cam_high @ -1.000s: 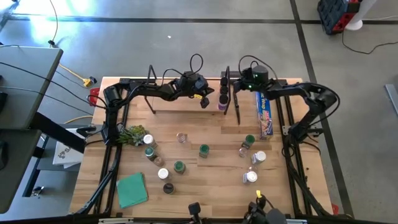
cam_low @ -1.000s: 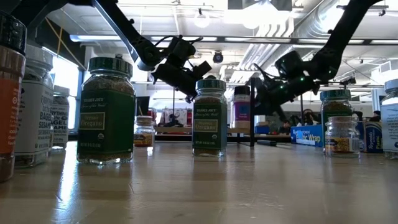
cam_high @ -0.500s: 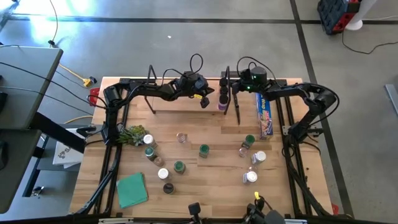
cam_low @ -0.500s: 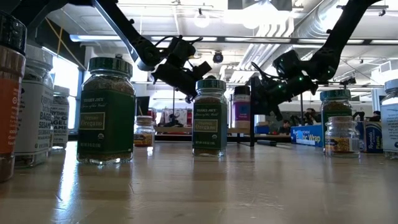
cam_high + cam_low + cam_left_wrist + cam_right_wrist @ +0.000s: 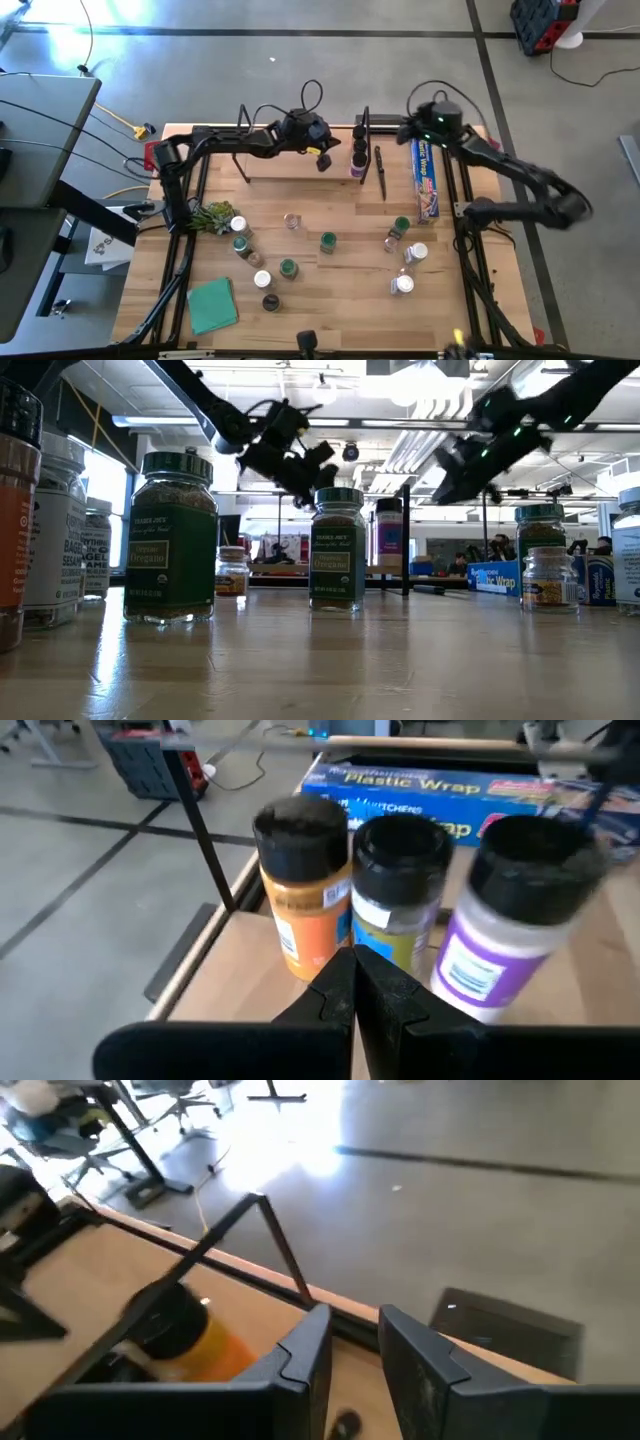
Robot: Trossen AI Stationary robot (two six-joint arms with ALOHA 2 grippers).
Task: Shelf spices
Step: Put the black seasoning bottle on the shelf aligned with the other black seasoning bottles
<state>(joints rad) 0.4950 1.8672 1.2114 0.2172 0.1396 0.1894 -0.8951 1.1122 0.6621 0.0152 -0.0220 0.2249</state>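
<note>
- We have three jars standing on the shelf (image 5: 300, 168) at its right end: an orange-labelled jar (image 5: 303, 885), a yellow-labelled jar (image 5: 400, 885) and a purple-labelled jar (image 5: 510, 915), close together beside the black wire frame (image 5: 381, 172).
- Our left gripper (image 5: 323, 158) hovers over the shelf just beside those jars, fingers together and empty; in the left wrist view its closed tips point at the gap between the orange and yellow jars.
- Our right gripper (image 5: 412, 130) is raised at the back edge of the surface (image 5: 340, 290), above the blue wrap box (image 5: 426, 180); its fingers (image 5: 305, 1350) stand a little apart with nothing between them.
- About ten spices remain loose on the surface, among them a green-lidded jar (image 5: 328, 241) near the middle and white-lidded jars (image 5: 404, 284) to the right.
- We judge the step in hand to be fetching the next jar. To do it well, we should send the arm nearer the chosen jar, open wide before descending, and come straight down over the lid.
- We should lift clear of neighbours, then set the jar in open shelf space left of the standing three, so none gets knocked over.
</note>
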